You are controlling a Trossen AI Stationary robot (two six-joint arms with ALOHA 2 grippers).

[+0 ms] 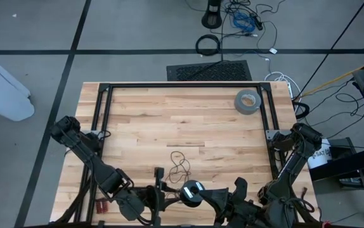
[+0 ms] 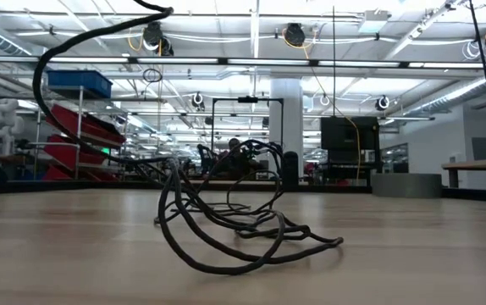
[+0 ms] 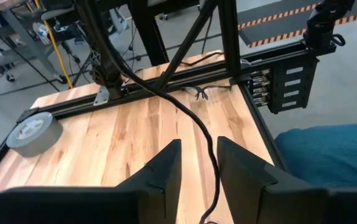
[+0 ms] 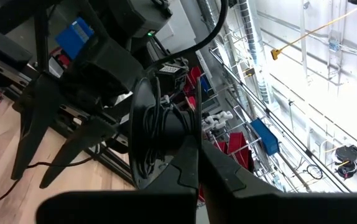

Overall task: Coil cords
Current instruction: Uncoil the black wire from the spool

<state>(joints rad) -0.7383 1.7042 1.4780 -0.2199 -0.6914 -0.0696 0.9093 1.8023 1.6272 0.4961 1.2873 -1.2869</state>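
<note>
Dark jointed arms (image 1: pixel 87 152), black angular gripper fingers (image 3: pixel 160 174)

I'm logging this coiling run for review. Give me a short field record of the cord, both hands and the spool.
cord: thin black wire, loose tangle on the wooden table, one strand running between the left hand's fingers
left hand: near table edge, fingers apart around the strand
right hand: shut on round black spool
bystander item: grey tape roll, far right

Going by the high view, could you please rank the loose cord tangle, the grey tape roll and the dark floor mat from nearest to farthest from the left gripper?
From the left gripper:
1. Cord tangle, mid-table, just beyond it.
2. Grey tape roll, far right corner of the table.
3. Dark floor mat, on the floor past the table's far edge.
</note>
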